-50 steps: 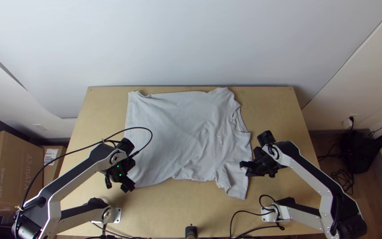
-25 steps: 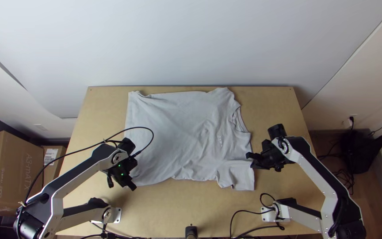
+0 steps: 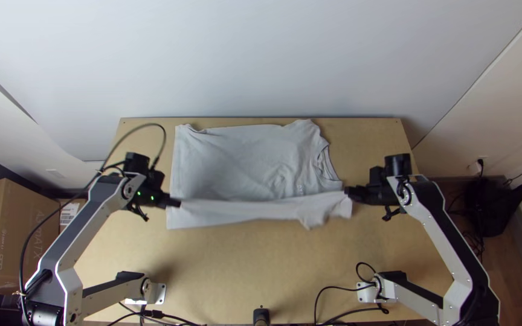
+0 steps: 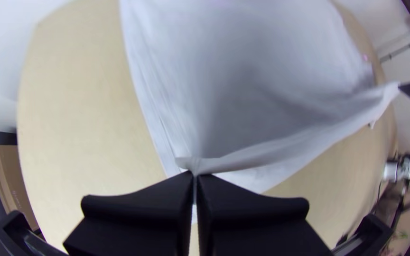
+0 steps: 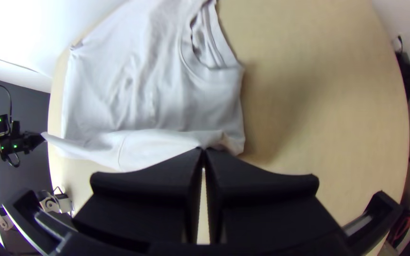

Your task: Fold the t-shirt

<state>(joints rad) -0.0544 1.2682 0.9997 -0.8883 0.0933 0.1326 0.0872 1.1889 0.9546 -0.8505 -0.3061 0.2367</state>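
Top view — 2 grippers, left [image 3: 176, 203] and right [image 3: 349, 191], pinch the t-shirt [image 3: 243, 163]'s near side above the table [image 3: 243, 271]; probably fold 1 — next, carry it evenly toward the far edge.

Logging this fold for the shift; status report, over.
Left gripper, right gripper both shut on T-shirt, near side stretched between them. Far side spread on table. Nothing seen blocking.
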